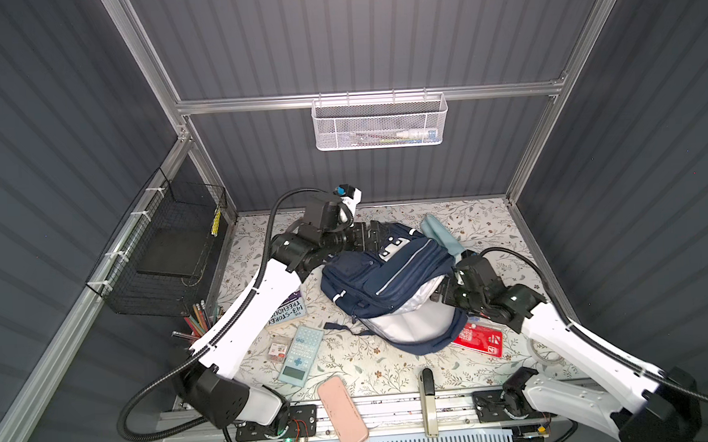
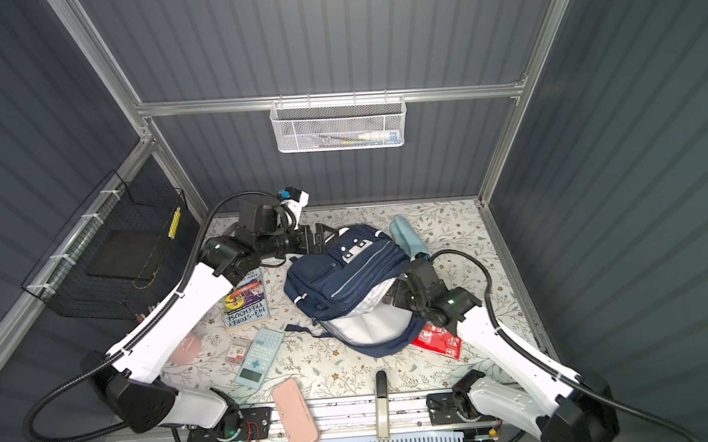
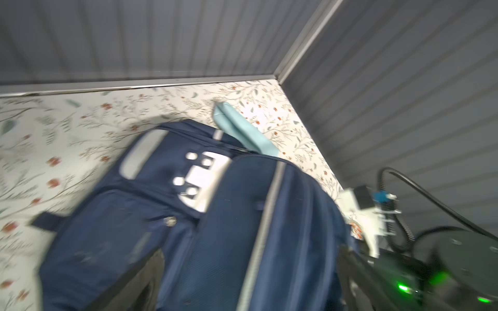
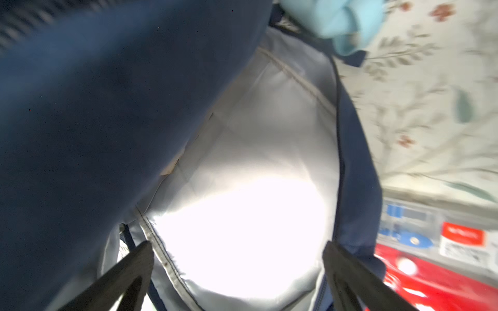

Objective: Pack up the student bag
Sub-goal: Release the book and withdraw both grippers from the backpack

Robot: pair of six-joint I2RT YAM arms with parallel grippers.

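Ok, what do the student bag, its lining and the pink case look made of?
Student bag: woven navy fabric, probably nylon or polyester, matte; it sags and creases. Lining: thin pale synthetic cloth, slightly shiny, with stitched seams. Pink case: smooth, matte, round-cornered; plastic or silicone, unclear which.

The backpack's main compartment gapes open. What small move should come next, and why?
Probably draw the right gripper back from the backpack toward the red packet just beside it: its jaws stand open and empty, the pale lining looks bare, and that packet lies nearest.
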